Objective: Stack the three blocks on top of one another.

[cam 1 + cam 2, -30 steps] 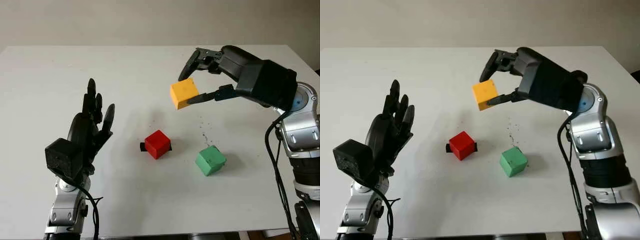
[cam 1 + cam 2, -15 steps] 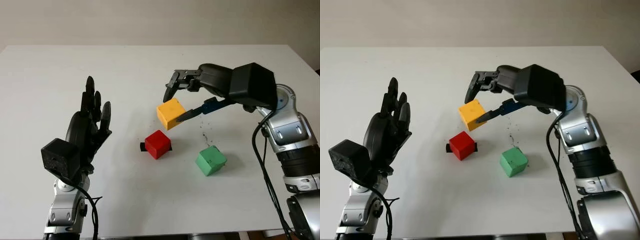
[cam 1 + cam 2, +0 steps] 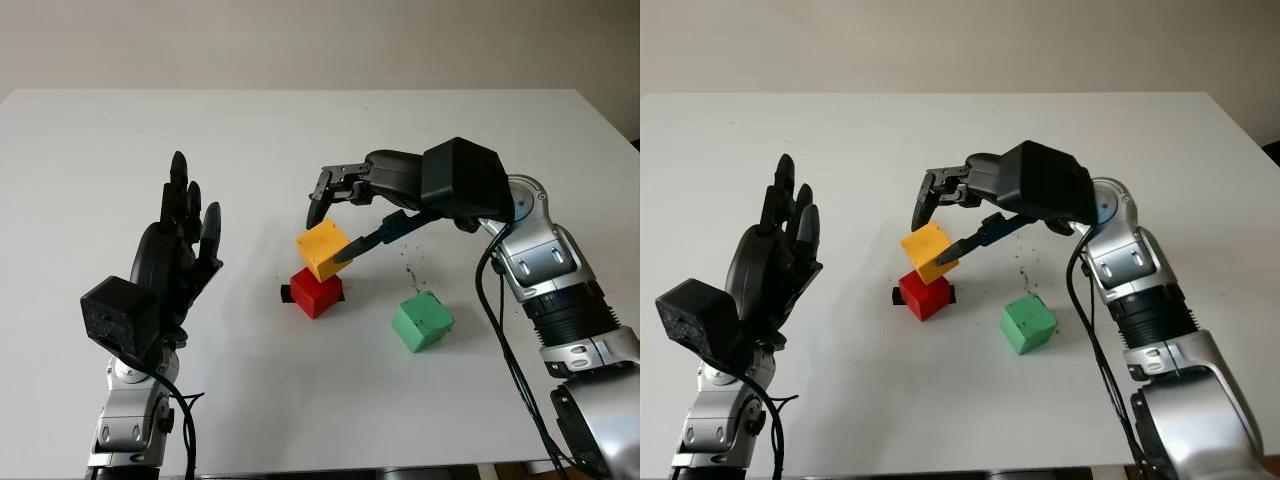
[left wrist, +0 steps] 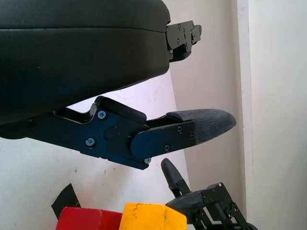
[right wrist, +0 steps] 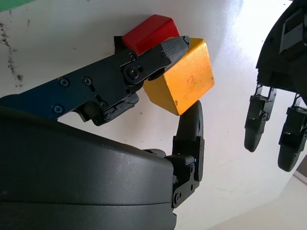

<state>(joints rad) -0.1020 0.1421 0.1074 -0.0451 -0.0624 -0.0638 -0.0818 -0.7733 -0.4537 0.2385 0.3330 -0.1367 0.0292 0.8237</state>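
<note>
My right hand [image 3: 333, 225] is shut on the yellow block [image 3: 321, 249], which it holds tilted just above the red block [image 3: 316, 292]; whether the two touch I cannot tell. In the right wrist view the yellow block [image 5: 184, 81] sits pinched between fingers, with the red block [image 5: 149, 32] right behind it. A green block [image 3: 421, 320] lies alone on the table to the right of the red one. My left hand [image 3: 178, 250] is open, held about level over the table's left side.
The white table [image 3: 300, 140] stretches wide around the blocks. A small black tab [image 3: 285, 292] pokes out from beside the red block. Dark specks [image 3: 409, 270] mark the surface near the green block.
My right hand has carried the yellow block down and to the left, from high above the table to just over the red block. The left hand has stayed nearly still.
</note>
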